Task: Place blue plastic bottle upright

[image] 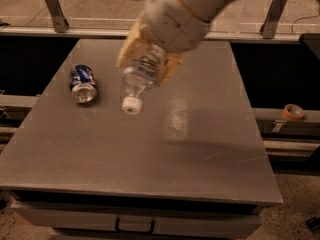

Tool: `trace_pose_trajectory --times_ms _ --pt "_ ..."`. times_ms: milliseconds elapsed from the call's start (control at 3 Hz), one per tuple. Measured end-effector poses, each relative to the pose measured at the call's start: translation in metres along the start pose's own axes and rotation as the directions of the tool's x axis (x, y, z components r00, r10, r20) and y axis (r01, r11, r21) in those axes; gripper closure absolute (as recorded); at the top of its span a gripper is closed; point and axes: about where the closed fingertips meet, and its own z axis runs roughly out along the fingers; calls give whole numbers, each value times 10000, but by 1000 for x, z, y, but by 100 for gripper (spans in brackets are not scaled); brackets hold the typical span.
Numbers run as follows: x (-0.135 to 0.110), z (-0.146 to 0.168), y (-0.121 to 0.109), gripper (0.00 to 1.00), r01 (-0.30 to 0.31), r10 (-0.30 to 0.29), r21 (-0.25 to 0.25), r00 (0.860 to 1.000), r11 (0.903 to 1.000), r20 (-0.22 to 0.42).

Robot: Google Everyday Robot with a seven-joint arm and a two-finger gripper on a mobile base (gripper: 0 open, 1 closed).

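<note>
Fingers: the yellowish fingers [128, 48] press against both sides of the blue plastic bottle [141, 76], holding its body between them.
Gripper: the gripper [148, 64] is in the upper centre of the frame, over the far half of the table [200, 149].
Blue plastic bottle: held in the fingers, left of centre and not upright. It is steeply tilted, and its white cap [132, 104] points down toward the lower left. Its base end is hidden inside the gripper. The cap is clear of the table.
Arm: the pale arm [182, 9] runs from the gripper toward the upper right edge of the frame.
Blue can: the blue can [83, 83] lies on its side on the table, left of the bottle and apart from it, with its metal end facing the lower edge.
Roll of tape: the roll of tape [292, 112] sits off the table, at the right edge of the frame.
</note>
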Motion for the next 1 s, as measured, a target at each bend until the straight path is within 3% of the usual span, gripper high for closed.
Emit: trace_pose_trajectory --times_ms 333,667,1000 --pt "7 -30 27 100 -1702 1867 1536 9773 9734 -1002" --pt "16 -54 39 100 -2154 2539 2142 9518 9527 -1719" --pt "23 -54 40 100 -2452 2905 2562 9439 9350 -1568"
